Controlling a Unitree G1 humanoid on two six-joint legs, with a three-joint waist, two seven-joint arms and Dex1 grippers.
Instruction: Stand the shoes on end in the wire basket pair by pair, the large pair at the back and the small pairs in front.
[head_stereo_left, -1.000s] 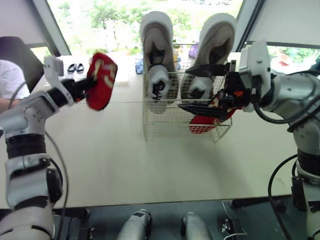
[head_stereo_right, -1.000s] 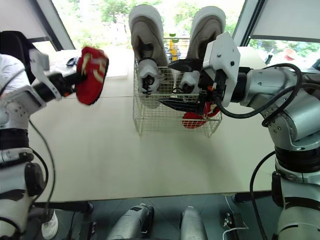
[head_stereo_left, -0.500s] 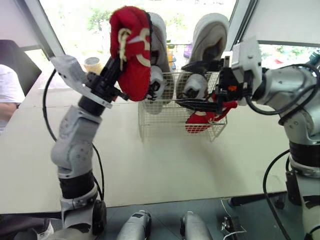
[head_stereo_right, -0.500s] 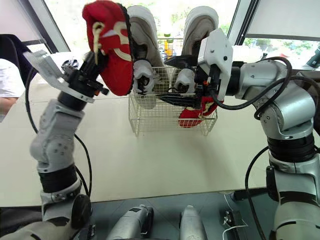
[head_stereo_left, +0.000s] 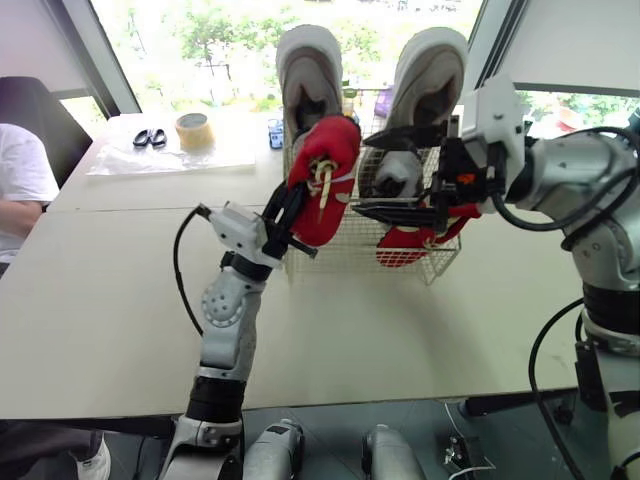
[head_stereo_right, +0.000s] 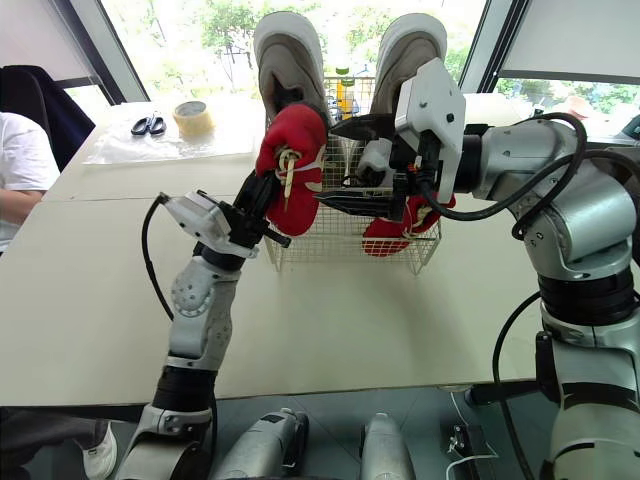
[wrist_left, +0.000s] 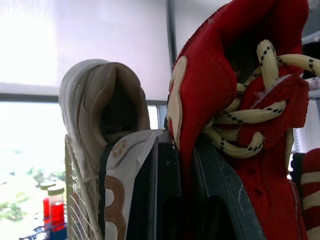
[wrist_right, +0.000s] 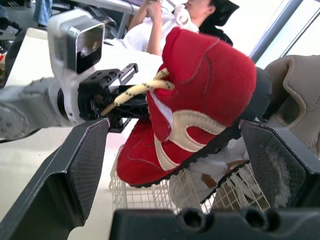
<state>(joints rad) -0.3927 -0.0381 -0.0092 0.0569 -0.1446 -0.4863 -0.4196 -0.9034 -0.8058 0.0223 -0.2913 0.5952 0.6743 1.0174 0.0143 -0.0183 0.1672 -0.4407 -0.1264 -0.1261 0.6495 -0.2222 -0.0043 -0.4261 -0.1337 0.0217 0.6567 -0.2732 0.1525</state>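
My left gripper (head_stereo_left: 287, 213) is shut on a red shoe with cream laces (head_stereo_left: 324, 180), holding it toe-down against the front left of the wire basket (head_stereo_left: 352, 243). Two large white shoes (head_stereo_left: 310, 90) stand on end at the basket's back. A second red shoe (head_stereo_left: 414, 242) sits in the front right of the basket. My right gripper (head_stereo_left: 396, 174) hangs open at the basket's right side, holding nothing. In the left wrist view, the red shoe (wrist_left: 225, 100) is clamped between my fingers (wrist_left: 162, 200), beside a white shoe (wrist_left: 100, 125). In the right wrist view, the red shoe (wrist_right: 195, 110) lies ahead of the spread fingers (wrist_right: 75, 170).
A tape roll (head_stereo_left: 193, 130) and scissors (head_stereo_left: 150, 137) lie on plastic sheeting at the table's far left. A person in a white shirt (head_stereo_left: 20, 190) sits at the left edge by a dark chair. Small bottles stand behind the basket.
My left arm swung the red shoe from the far left, up high, then down to the basket's front left. The right gripper stayed open beside the basket.
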